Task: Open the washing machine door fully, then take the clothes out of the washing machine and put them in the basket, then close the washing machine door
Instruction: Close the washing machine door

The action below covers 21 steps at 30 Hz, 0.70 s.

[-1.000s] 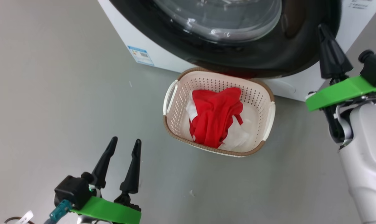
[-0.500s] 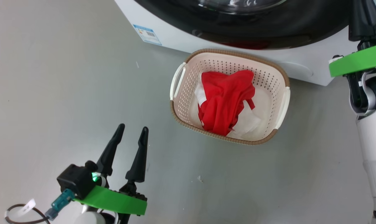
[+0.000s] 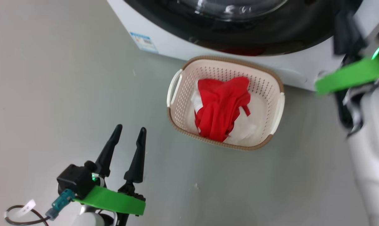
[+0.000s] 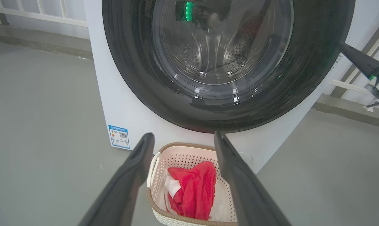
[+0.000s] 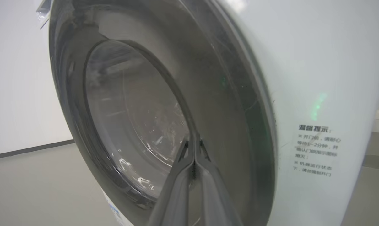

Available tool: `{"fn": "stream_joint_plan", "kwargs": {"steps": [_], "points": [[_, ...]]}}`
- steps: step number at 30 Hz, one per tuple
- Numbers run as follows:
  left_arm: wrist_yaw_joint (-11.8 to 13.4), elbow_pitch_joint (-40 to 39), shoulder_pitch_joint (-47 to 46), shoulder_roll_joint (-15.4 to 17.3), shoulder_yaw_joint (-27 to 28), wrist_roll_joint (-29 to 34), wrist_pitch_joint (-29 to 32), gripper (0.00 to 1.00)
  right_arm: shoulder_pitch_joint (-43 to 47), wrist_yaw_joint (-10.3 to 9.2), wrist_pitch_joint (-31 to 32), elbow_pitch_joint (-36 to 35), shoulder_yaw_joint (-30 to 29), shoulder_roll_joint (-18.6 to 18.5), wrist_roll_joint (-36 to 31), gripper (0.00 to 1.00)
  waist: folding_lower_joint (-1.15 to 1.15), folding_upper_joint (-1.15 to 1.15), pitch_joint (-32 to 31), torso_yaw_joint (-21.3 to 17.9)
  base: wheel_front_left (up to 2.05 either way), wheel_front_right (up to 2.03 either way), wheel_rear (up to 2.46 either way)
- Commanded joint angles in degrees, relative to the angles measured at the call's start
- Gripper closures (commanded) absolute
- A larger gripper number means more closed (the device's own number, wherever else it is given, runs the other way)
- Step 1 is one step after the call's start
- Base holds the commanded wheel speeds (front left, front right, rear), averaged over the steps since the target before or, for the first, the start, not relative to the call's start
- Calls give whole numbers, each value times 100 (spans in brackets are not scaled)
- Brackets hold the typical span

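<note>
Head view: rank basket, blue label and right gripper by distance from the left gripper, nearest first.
From the left gripper:
1. Basket: just ahead, to its right.
2. Blue label: farther ahead, low on the washer front.
3. Right gripper: farthest, across at the washer's right side.

The right pincer [image 5: 194,143] is closed, tips before the washing machine door [image 5: 129,106]. The washing machine [image 5: 302,62] bears printed text [image 5: 315,150].

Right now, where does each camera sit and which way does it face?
Head: high, looking down at cream perforated basket of red clothes; open left gripper lower left.
Left wrist: low, facing black-ringed glass door of white washing machine; own fingers spread.
Right wrist: beside that door; shut right gripper.
Shared: head, left wrist see the basket.
</note>
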Motion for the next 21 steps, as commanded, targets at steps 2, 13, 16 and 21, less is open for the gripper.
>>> {"fn": "stream_joint_plan", "kwargs": {"steps": [2, 13, 16, 21], "points": [[-32, -11, 128, 102, 256, 157, -46, 0, 548, -8, -13, -230, 224, 116, 17, 25, 0, 0, -362, -191, 0, 0, 0], [-32, 130, 552, 327, 563, 292, -46, 0, 1888, -8, -13, -527, 353, 245, 86, 0, 0, 0, -1036, -705, 0, 0, 0], [-32, 152, 690, 415, 636, 306, -46, 0, 2264, -8, -13, -634, 334, 286, 124, 0, 0, 0, -1208, -868, 0, 0, 0], [-32, 171, 890, 551, 654, 281, -46, 0, 2862, -8, -13, -807, 276, 339, 194, 0, 0, 0, -1425, -1115, 0, 0, 0]]}}
